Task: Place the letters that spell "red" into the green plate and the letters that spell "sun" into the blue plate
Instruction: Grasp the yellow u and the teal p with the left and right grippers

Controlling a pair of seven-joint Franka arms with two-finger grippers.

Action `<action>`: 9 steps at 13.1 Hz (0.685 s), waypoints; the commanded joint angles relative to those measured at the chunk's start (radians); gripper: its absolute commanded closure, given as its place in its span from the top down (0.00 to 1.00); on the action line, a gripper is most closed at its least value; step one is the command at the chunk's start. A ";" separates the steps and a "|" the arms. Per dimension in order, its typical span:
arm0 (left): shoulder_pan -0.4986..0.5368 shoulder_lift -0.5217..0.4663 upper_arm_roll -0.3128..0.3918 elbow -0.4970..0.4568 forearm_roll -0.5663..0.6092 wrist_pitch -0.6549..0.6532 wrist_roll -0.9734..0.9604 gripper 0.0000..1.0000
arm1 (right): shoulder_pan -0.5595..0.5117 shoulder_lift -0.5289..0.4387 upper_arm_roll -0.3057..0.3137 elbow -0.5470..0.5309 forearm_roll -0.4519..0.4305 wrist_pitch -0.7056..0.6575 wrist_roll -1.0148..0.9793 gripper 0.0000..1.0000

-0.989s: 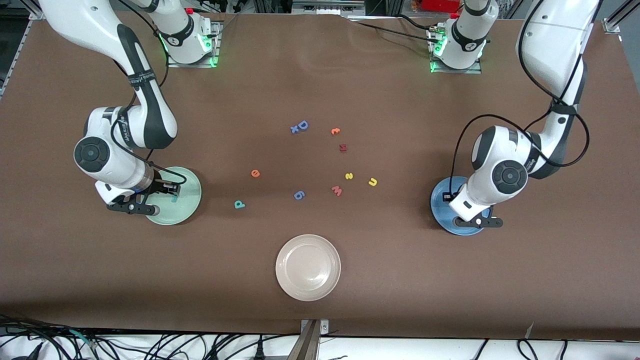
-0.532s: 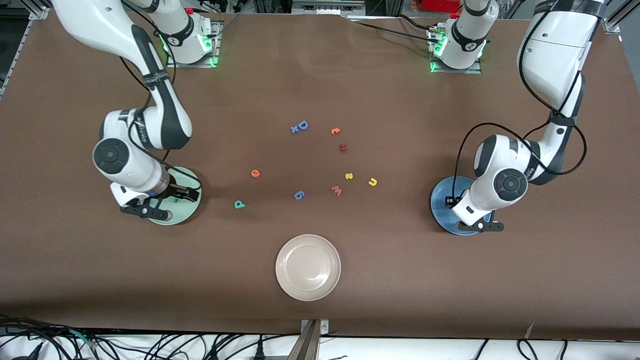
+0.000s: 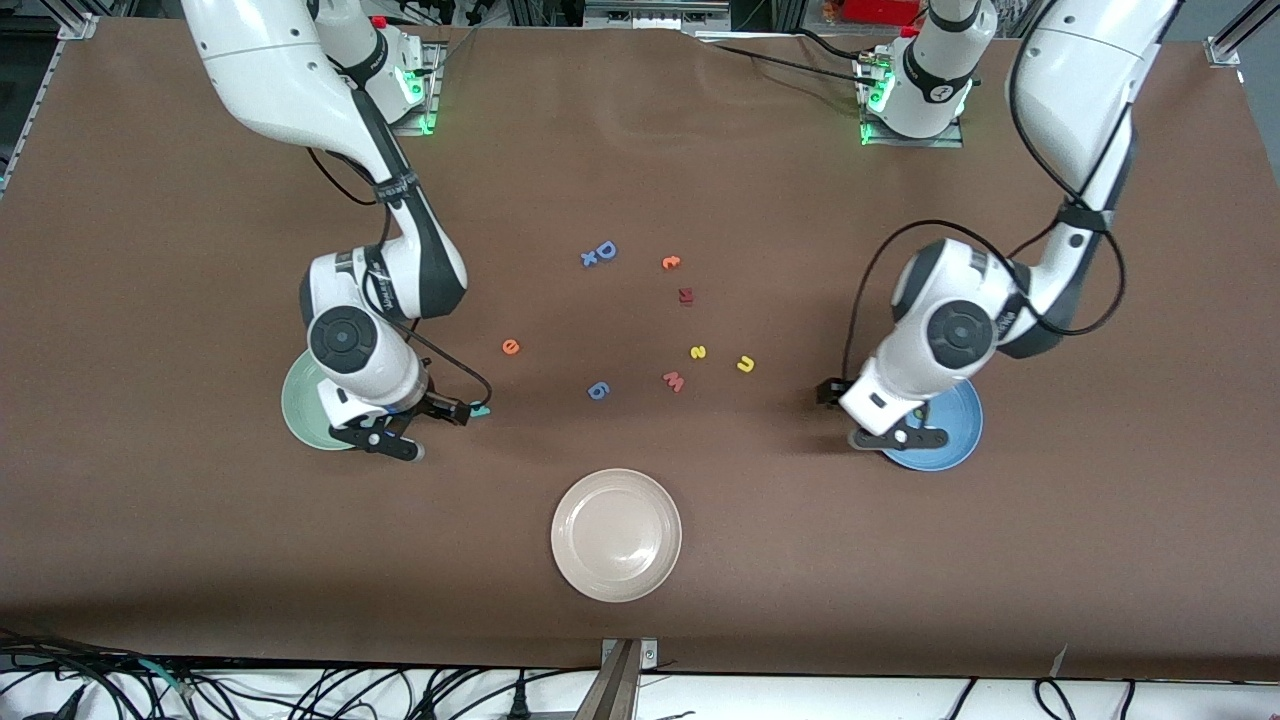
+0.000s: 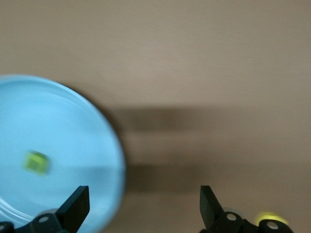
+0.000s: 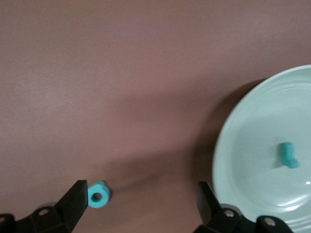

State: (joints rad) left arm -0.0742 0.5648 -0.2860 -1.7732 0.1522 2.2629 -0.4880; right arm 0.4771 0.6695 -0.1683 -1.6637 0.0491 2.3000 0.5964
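On the brown surface [image 3: 200, 560], the right gripper [image 3: 430, 428] hangs low at 3 o'clock of the green plate [image 3: 300, 410], jaws wide apart and empty, with the teal d [image 3: 481, 410] lying just beside one fingertip. The left gripper [image 3: 842, 415] sits at 9 o'clock of the blue plate [image 3: 950, 440], jaws likewise apart and holding nothing. A white plate [image 3: 616, 535] lies at 6 o'clock of the letter cluster, nearest the front camera. In the wrist views, the teal r [image 5: 288, 155] rests in the green plate and the green n [image 4: 36, 161] in the blue plate. Loose at mid-surface are the orange e [image 3: 510, 347], yellow s [image 3: 698, 351] and yellow u [image 3: 745, 364], the u at 3 o'clock of the s. A pink w [image 3: 673, 381], a blue D [image 3: 604, 250] and an orange c [image 3: 670, 263] lie among them.
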 commanded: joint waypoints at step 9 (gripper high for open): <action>-0.225 0.144 0.014 0.047 0.033 0.115 -0.395 1.00 | 0.005 0.096 0.059 0.073 0.063 0.048 0.083 0.99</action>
State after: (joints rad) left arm -0.2767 0.6793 -0.2840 -1.7483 0.1528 2.3621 -0.8545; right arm 0.4803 0.7335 -0.1157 -1.6143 0.0926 2.3219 0.6697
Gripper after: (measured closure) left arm 0.000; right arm 0.004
